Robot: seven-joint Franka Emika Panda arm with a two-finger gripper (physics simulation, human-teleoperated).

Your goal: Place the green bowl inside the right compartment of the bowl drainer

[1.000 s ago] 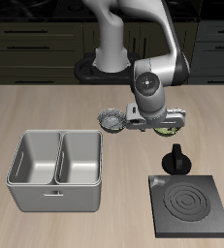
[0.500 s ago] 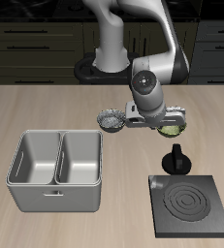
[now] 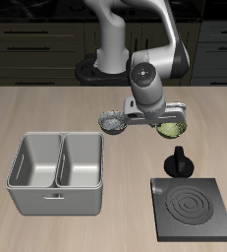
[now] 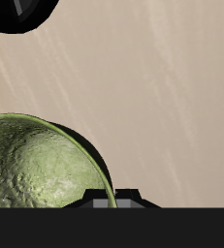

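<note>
gripper (image 3: 162,122): hanging low over the table, right at the green bowl's spot, wrist tipped over sideways. Honestly can't tell if the claw is clamped or loose, the hand's body hides the fingertips in the exterior view and the wrist view only shows a sliver of dark finger at the frame edge.

green bowl (image 3: 171,127): sitting back on the table, partly tucked under the gripper, a good part of it showing below the gripper's right end, greenish inside and all. Wrist view gives a much better look (image 4: 41,165): rim curving up, bumpy speckled inside, one rim edge right next to that dark finger bit. Whether it's lifted off the wood or not, can't say.

drainer (image 3: 58,175): light grey bin near the front edge, two deep wells with a wall down the middle, both wells with nothing in them. Well apart from the green bowl.

other bowl (image 3: 112,122): grey-white patterned one, on the table beside the gripper, on the side toward the drainer and farther back than it.

black knob thing (image 3: 179,161): small dark object standing upright between the green bowl and the plate.

plate (image 3: 193,208): flat dark square with rings, near the front edge, beside the drainer with a gap between.

table (image 3: 46,108): light wood.
</note>
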